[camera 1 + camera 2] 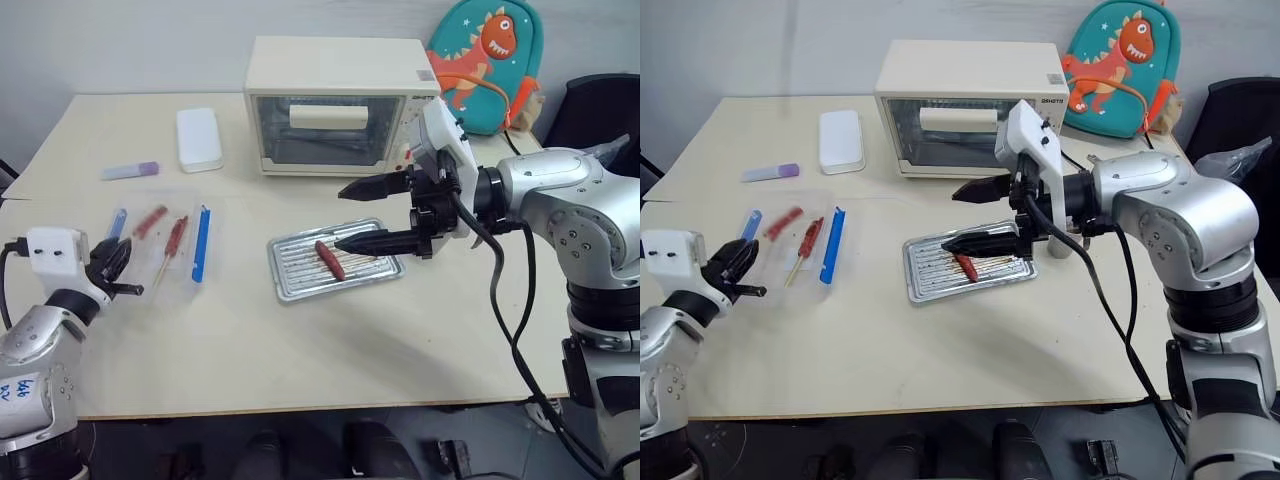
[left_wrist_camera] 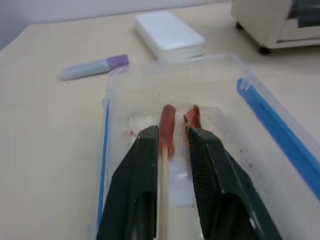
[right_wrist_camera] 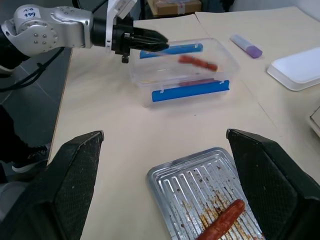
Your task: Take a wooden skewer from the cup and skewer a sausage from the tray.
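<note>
oven [image 1: 970, 105]: small dark brand word at the top right of its front, way too tiny to spell out; pale sticker on the top corner, can't read that either
left arm [image 3: 47, 30]: white tag with handwritten "909" or close to it, honestly a scrawl; head view shows another white label lower on the arm with blue handwriting, no luck reading it
backpack [image 1: 487, 60]: dino picture, no words

Right end effector [image 1: 360, 214] gapes wide, pointing left; left end effector [image 1: 118, 262] seems slightly parted, level.
</note>
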`<state>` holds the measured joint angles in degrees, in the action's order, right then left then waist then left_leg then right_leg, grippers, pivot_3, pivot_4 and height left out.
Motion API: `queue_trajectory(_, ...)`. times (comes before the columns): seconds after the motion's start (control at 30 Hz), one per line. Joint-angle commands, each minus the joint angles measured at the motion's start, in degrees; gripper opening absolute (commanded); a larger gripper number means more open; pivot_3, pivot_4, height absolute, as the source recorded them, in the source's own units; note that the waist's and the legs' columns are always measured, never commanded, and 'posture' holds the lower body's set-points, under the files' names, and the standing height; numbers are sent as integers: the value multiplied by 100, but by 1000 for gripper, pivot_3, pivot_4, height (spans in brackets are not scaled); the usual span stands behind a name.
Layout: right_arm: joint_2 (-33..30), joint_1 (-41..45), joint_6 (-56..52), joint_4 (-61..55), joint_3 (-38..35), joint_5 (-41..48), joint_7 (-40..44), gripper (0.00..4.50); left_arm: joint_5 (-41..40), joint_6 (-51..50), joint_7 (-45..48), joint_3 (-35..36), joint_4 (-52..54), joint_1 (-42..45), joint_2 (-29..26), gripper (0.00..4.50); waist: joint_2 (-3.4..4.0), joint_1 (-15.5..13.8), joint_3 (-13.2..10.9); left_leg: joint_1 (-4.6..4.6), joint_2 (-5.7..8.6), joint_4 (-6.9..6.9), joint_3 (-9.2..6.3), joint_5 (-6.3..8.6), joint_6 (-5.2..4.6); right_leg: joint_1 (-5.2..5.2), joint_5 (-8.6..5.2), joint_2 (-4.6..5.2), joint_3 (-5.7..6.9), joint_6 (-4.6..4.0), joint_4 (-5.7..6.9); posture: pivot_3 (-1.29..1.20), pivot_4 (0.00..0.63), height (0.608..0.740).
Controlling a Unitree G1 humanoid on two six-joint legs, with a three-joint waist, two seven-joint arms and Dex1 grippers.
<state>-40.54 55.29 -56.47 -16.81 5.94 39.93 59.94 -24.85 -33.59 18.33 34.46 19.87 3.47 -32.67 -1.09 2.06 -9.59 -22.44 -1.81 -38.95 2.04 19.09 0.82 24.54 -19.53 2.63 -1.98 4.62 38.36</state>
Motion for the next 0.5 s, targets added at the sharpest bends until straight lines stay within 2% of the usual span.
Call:
queue_trajectory(0.03,-118,6,16,-214,-215,135,19,4096,-1019,-149,551,1058,821,-533,-112,1587,0,22,0,0,-4,1,0,3,2,0,0,0,2,0,-1,0,150,740)
queue_trajectory(0.23,-219,-74,143,-192,-122,138,204,4096,-2255,-787,1128,2729,1169,-1702,-537,1587,-1,25,-1,4,-4,2,-1,4,2,-6,-1,4,4,-1,-37,0,150,740)
queue_trajectory(0.33,-247,-72,201,-148,-70,115,319,4096,-2406,-852,1531,3544,934,-2352,-795,1587,-2,24,0,6,-3,2,-2,4,1,-9,-1,5,4,-3,-40,0,150,740)
queue_trajectory(0.5,-233,-62,304,-39,-13,42,435,4096,-2451,-747,1773,4022,478,-2713,-1033,1587,-1,-9,-1,9,-1,6,-2,17,-22,-9,-4,7,6,-8,-46,0,150,740)
